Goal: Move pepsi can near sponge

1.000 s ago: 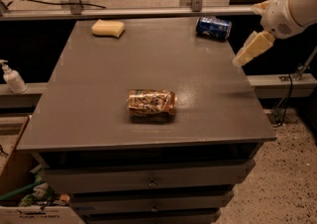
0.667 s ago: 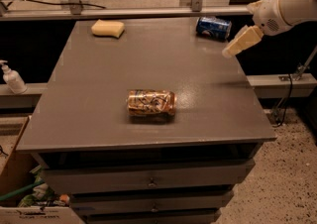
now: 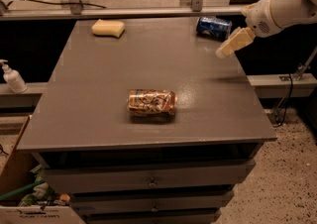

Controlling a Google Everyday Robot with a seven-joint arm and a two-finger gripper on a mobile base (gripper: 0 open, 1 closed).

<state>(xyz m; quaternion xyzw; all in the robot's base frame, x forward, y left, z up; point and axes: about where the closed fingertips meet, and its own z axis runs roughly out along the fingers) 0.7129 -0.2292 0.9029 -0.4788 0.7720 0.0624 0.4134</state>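
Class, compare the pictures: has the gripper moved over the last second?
Yes. The gripper, now just right of the pepsi can, has shifted left toward that can, which has stayed put.

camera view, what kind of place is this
Probably a robotics lab or workshop, not a home: a grey drawer cabinet serves as the table, a cardboard box of clutter sits on the speckled floor, and a cable hangs at right. The gripper hovers beside the pepsi can at the far corner.
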